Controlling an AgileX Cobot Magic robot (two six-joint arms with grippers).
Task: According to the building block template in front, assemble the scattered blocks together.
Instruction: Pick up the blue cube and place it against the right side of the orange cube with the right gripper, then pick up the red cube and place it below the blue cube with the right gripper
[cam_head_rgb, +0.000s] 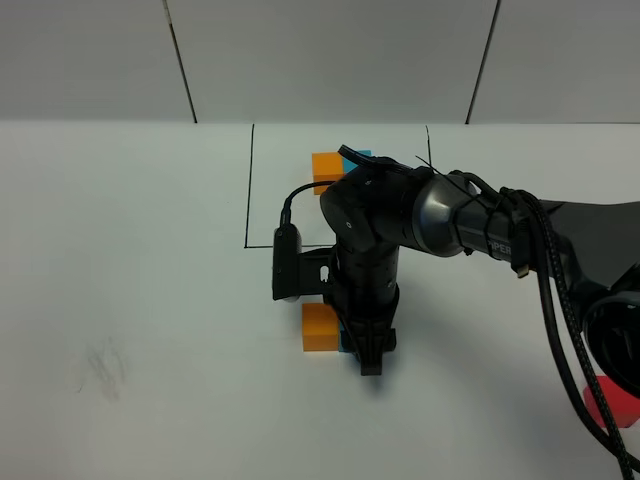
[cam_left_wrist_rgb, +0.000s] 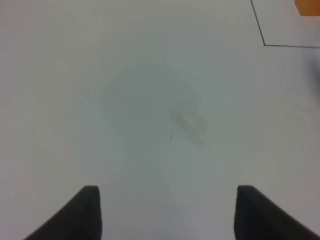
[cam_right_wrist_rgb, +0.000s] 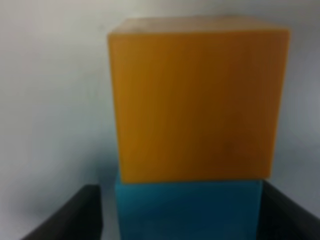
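Right fingers (cam_right_wrist_rgb: 75, 217) apart, straddling the blue cube (cam_right_wrist_rgb: 187, 212) but not closed on it: a gap shows between one finger and the cube. Orange cube (cam_right_wrist_rgb: 197, 100) touches the blue one face to face. Overhead view puts the pair mid-bench, just nearer than the black frame (cam_head_rgb: 248, 185), long axis left-right, orange on the left. Only the overhead view shows the red cube (cam_head_rgb: 615, 405), well apart at near right behind cables; it also shows the template (cam_head_rgb: 328, 167) inside the frame: orange left, blue right, remainder hidden by the right arm. Left fingers (cam_left_wrist_rgb: 85, 215) also apart, over bare bench (cam_left_wrist_rgb: 75, 100) near a grey scuff (cam_left_wrist_rgb: 189, 125); a frame corner shows there. Bench white, matte; grey panelled wall (cam_head_rgb: 330, 60) on the far side.
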